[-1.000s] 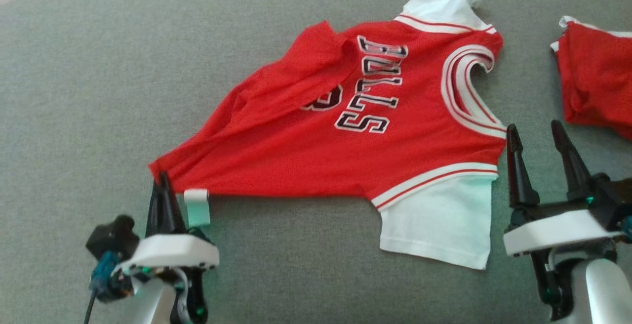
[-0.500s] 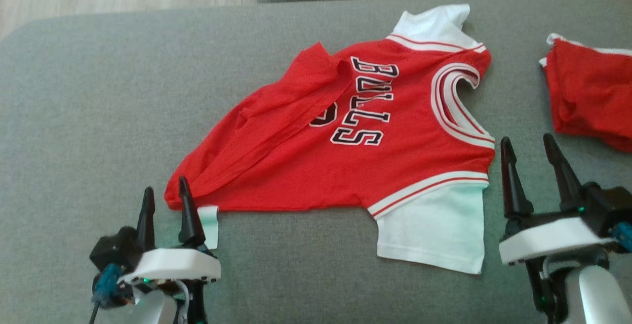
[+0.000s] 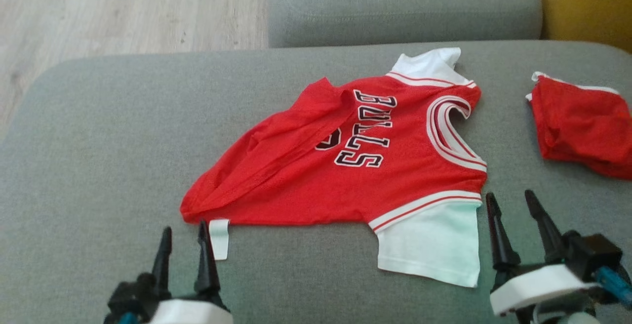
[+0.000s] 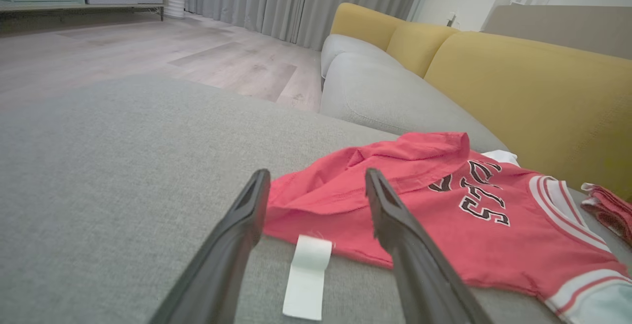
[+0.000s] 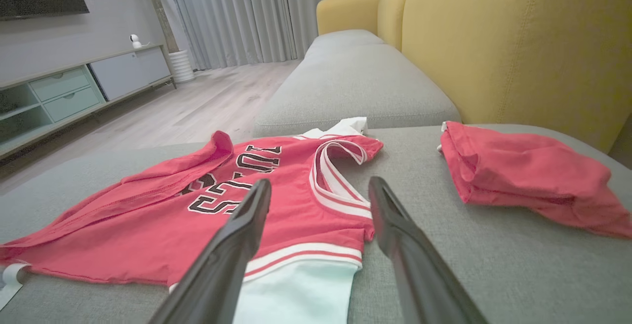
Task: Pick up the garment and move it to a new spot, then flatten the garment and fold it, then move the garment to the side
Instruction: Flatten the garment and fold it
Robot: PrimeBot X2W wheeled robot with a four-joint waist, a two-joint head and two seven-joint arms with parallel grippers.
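The garment, a red jersey with white sleeves and black lettering, lies spread on the grey sofa cushion, its far hem side folded over onto the front. A white tag sticks out at its near-left corner. My left gripper stands open just short of that corner, holding nothing; in the left wrist view the garment lies just beyond my left gripper and the tag between the fingers. My right gripper is open beside the near white sleeve. The right wrist view has the garment ahead of my right gripper.
A second red cloth lies crumpled at the far right of the cushion, also seen as a red bundle. Behind are another grey seat, the yellow sofa back and wooden floor to the left.
My left gripper let go of the garment's near-left corner, opened and drew back toward me. The corner dropped flat. The head camera tilted up, shifting the whole picture down.
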